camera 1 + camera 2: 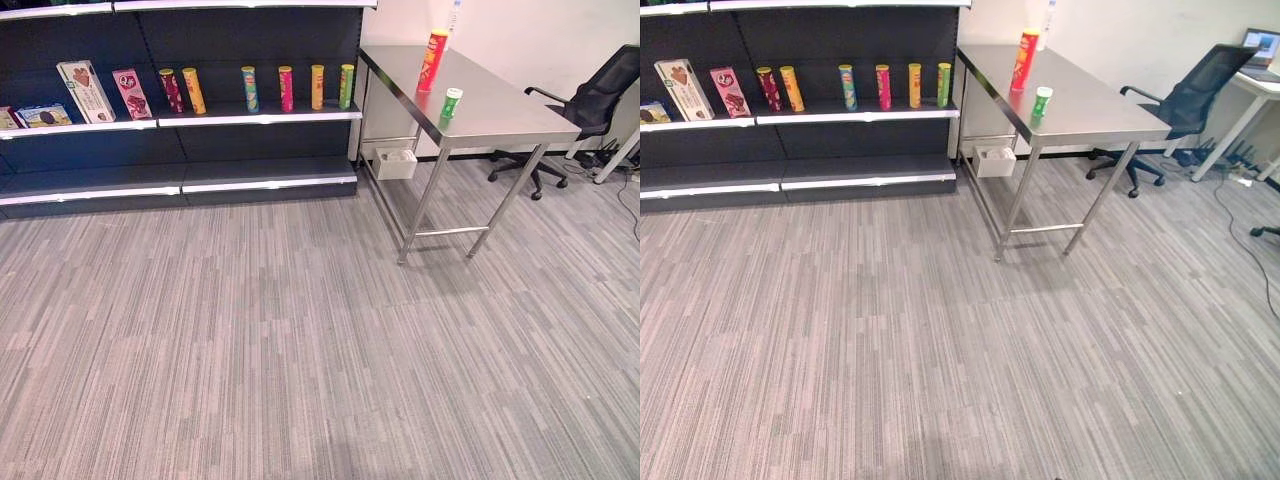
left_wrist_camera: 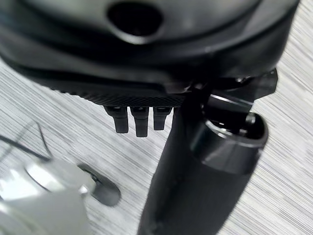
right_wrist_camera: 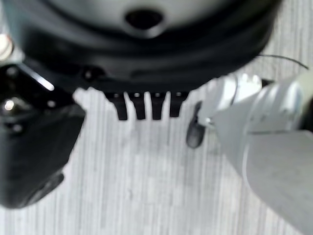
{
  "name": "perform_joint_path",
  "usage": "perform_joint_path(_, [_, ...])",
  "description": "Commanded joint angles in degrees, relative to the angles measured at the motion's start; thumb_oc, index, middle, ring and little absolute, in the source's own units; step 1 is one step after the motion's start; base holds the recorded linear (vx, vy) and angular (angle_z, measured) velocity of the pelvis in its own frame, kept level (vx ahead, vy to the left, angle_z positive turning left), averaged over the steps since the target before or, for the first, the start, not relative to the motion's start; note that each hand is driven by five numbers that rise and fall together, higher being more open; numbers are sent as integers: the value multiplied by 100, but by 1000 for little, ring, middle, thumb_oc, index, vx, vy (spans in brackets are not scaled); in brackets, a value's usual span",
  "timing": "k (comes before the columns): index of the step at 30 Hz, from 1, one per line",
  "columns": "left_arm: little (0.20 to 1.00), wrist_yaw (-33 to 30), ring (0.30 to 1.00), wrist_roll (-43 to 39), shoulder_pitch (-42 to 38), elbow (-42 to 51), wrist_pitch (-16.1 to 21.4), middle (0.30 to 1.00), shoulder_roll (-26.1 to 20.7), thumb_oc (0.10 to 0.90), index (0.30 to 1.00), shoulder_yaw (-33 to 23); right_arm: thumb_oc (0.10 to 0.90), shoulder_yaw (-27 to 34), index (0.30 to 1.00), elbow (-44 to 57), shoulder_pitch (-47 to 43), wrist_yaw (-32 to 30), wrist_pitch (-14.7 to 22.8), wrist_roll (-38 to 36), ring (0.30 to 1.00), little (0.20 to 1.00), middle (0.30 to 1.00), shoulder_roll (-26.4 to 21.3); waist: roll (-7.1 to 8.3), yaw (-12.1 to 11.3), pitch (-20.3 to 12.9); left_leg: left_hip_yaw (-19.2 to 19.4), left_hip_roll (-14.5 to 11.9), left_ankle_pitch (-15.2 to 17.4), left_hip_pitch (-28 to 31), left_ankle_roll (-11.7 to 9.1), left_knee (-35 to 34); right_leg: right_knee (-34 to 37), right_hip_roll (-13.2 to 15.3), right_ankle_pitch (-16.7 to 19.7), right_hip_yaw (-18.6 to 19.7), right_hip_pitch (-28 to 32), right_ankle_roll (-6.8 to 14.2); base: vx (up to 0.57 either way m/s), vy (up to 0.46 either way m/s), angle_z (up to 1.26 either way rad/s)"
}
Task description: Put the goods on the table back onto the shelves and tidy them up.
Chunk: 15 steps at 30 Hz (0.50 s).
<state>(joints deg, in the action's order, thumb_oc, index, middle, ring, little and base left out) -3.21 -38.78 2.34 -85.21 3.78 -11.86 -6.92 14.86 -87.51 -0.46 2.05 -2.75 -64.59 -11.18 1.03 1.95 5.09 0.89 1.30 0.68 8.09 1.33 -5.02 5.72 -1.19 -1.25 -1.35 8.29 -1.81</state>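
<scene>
Goods left to shelve are a tall red can (image 1: 435, 60) and a short green can (image 1: 451, 102), both upright on the worktop (image 1: 500, 118), well ahead of either robot hand. The shelf (image 1: 260, 117) already carries six cans in a row and some boxes (image 1: 86, 91), so the job looks partly done. Left robot hand (image 2: 142, 120) and right robot hand (image 3: 145, 105) hang over bare floor, fingers straight, holding nothing.

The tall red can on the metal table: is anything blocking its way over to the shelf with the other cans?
Nothing visible does. The tall red can stands on the table with a small green can nearer the front. The shelf lies just left of the table, with free spots between its cans and open floor before it.
</scene>
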Motion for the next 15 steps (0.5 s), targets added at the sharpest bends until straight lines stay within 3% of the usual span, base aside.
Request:
perform_joint_path(1, [900,-65,900,-24,-348,-250,163,900,-39,800,900,-12,800,-82,900,-612,-257,-90,93,-10,900,900,900,-85,57,-82,-307,-238,-168,-169,-277,-323,2,-72,404,67,-7,9,537,0,0,0])
perform_joint_path(15, [900,385,900,270,-518,17,151,900,216,800,900,856,800,-1152,900,-357,-348,240,69,1255,900,900,900,12,63,-60,-321,-248,-204,-123,-196,-320,2,-77,374,16,-7,70,497,4,-3,0])
